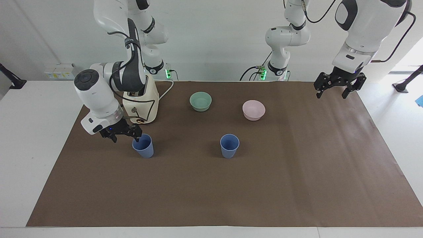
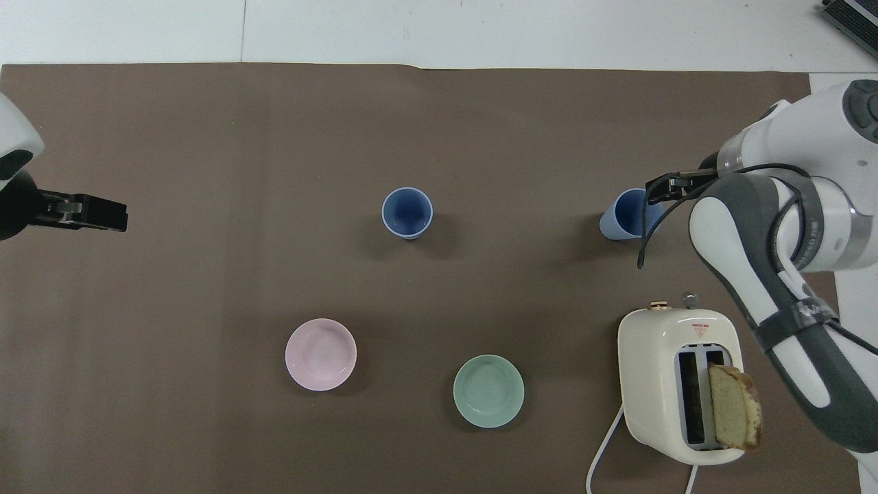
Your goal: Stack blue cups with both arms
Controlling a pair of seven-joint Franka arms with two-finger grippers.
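Two blue cups stand upright and apart on the brown mat: one (image 1: 229, 146) (image 2: 407, 213) near the middle, the other (image 1: 142, 147) (image 2: 621, 221) toward the right arm's end. My right gripper (image 1: 125, 135) (image 2: 660, 188) is open and low at that second cup. Whether either fingertip touches the cup I cannot tell. My left gripper (image 1: 333, 92) (image 2: 113, 214) hangs open and raised over the mat's edge at the left arm's end, holding nothing.
A cream toaster (image 1: 149, 102) (image 2: 658, 384) with a slice of bread in it stands close to the right arm, nearer to the robots than the cup. A green bowl (image 1: 200, 101) (image 2: 488, 391) and a pink bowl (image 1: 253, 109) (image 2: 321, 355) sit nearer to the robots than the cups.
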